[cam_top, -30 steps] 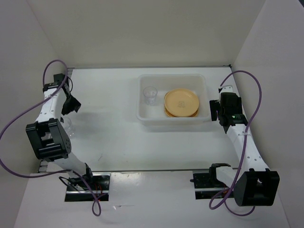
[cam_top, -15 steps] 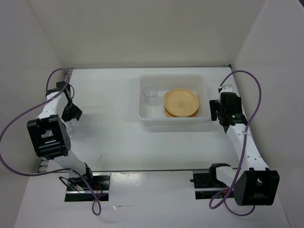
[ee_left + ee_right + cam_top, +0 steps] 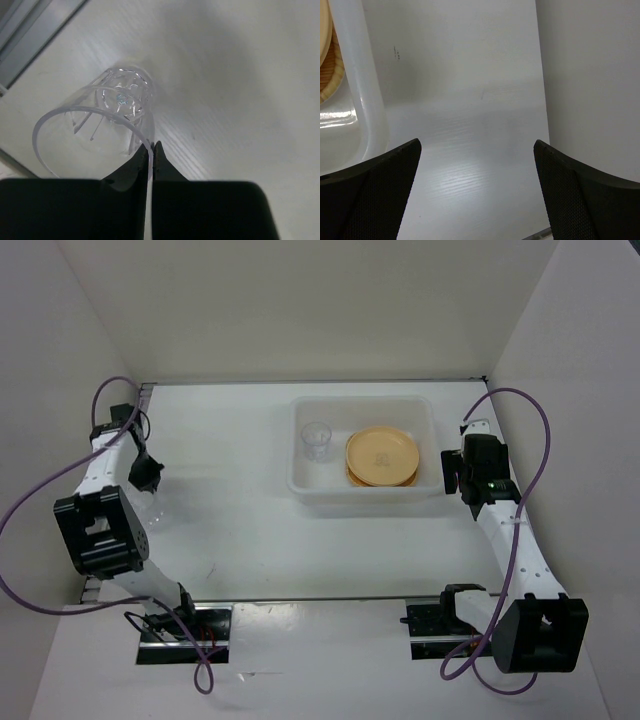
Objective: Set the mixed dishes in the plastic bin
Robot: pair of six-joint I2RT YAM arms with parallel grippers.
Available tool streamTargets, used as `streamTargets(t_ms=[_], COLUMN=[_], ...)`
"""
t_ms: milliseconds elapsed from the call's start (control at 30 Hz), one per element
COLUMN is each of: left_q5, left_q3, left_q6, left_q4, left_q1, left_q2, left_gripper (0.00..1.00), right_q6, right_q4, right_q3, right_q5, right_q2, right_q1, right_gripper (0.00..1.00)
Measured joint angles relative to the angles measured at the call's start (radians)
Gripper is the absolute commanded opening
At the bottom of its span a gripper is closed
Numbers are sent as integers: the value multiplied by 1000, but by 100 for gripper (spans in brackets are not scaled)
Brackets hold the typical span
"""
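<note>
Left gripper [image 3: 151, 150] came down in the last sec & now pinches the wall of the clear cup [image 3: 107, 120] at table's left edge, with the plastic bin [image 3: 362, 502] far centre; right gripper [image 3: 476, 155] wide open beside bin.

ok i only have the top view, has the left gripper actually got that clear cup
observer: yes, the left wrist view shows the left gripper shut on the cup, pinching its wall at the rim.
operator: anything inside it
observer: no, it's empty; its ribbed base shows through the opening.
operator: and the right one
observer: the right gripper is open with nothing in it, just outside the bin wall.
</note>
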Motion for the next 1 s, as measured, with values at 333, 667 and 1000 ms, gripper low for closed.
streamTargets(t_ms=[333, 667, 1000], left_q5=[509, 736, 529], left_q3=[220, 592, 755], left_q6=[57, 234, 339], left_q4=[254, 220, 10], left_q1=[-109, -521, -839], left_q2=[-192, 72, 291], left_gripper=[0, 0, 0], right_q6=[0, 0, 0], right_q4=[2, 9, 10], right_q3=[0, -11, -19], right_q5=[0, 0, 0], right_q2=[0, 0, 0], right_q1=[0, 0, 0], right_gripper=[97, 97, 97])
